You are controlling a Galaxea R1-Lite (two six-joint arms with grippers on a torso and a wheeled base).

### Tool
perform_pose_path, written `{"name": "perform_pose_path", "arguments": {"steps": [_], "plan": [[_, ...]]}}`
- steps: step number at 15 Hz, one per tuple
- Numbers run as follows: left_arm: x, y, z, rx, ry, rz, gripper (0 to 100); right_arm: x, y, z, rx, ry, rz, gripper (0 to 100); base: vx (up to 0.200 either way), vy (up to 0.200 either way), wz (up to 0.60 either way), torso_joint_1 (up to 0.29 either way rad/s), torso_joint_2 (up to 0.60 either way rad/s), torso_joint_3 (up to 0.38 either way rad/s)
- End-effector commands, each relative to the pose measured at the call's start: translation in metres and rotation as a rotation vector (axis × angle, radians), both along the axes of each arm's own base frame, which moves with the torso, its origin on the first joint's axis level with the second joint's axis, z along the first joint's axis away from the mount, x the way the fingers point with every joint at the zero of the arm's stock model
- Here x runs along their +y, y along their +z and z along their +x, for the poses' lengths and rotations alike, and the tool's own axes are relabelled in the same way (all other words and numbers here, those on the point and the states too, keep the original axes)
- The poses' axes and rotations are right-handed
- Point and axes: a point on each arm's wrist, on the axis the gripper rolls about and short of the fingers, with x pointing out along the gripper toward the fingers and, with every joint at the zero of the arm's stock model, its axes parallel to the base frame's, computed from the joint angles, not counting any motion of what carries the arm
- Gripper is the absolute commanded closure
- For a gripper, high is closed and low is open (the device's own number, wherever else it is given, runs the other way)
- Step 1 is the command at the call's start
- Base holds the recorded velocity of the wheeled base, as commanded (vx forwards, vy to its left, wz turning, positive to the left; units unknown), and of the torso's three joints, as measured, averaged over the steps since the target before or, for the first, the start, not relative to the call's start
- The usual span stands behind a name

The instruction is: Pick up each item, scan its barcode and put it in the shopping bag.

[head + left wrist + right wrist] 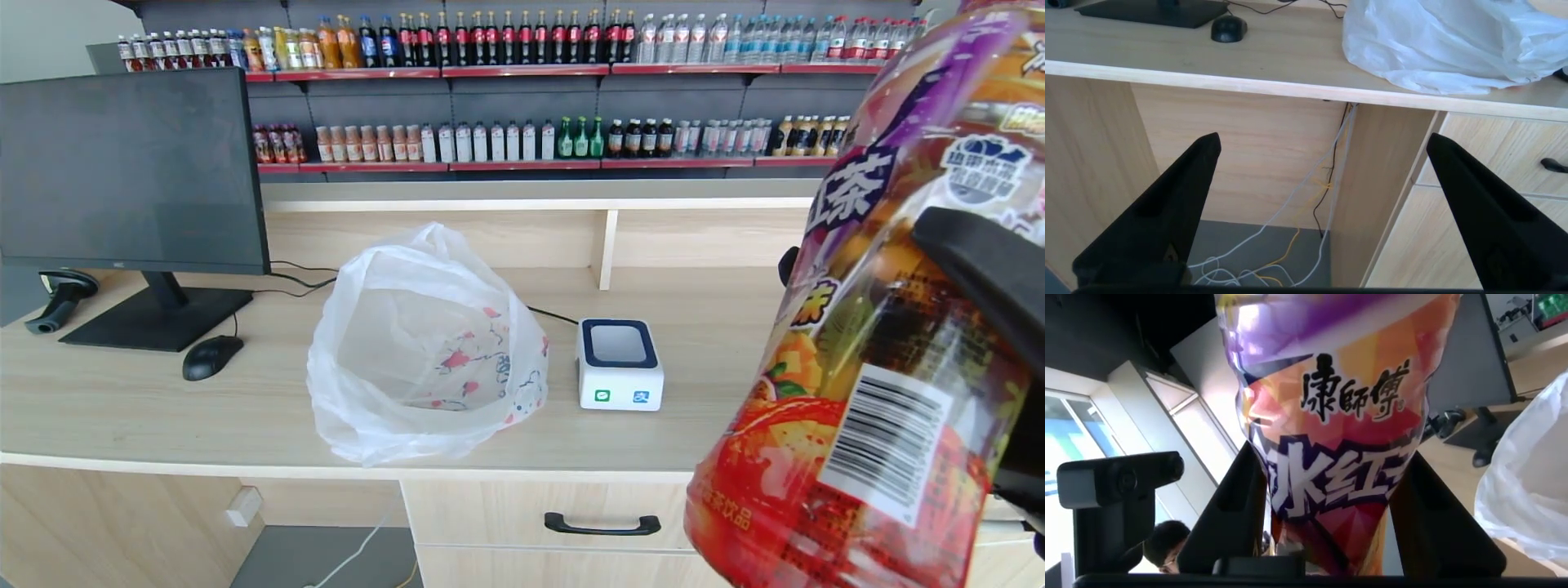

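Looming close in the head view, the bottle [882,327] hangs tilted above the counter's [163,400] right end, barcode showing, well apart from the shopping bag [424,343] and scanner [619,363]. It is probably full and fairly heavy, stiff, with a slick label, so a mid-body hold suits it. From the left wrist, the left gripper [1327,220] hangs spread and empty a little higher than the counter top. From the right wrist, the right gripper's [1331,531] fingers [1233,514] clamp the bottle's body from both sides.
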Motion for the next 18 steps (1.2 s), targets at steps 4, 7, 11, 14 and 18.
{"name": "perform_pose_path", "arguments": {"steps": [4,7,11,14,18], "plan": [[0.0,0.0,0.0,0.0,0.002,0.0,0,0.005,-0.012,0.004,0.021,-0.01,-0.053,100,0.0,0.0,0.0,0.0,0.0,0.0],[0.0,0.0,0.0,0.0,0.0,0.0,0,0.015,-0.029,0.012,0.012,-0.047,-0.147,100,0.0,0.0,0.0,0.0,0.0,0.0],[0.0,0.0,0.0,0.0,0.0,0.0,0,0.015,-0.042,0.014,0.046,-0.052,-0.193,100,0.0,0.0,0.0,0.0,0.0,0.0],[0.0,0.0,0.0,0.0,0.002,0.0,0,0.013,-0.057,0.021,0.064,-0.097,-0.266,100,0.0,0.0,0.0,0.0,0.0,0.0],[0.0,0.0,0.0,0.0,0.0,0.0,0,0.013,-0.075,0.033,0.096,-0.149,-0.344,100,0.0,0.0,0.0,0.0,0.0,0.0]]}}
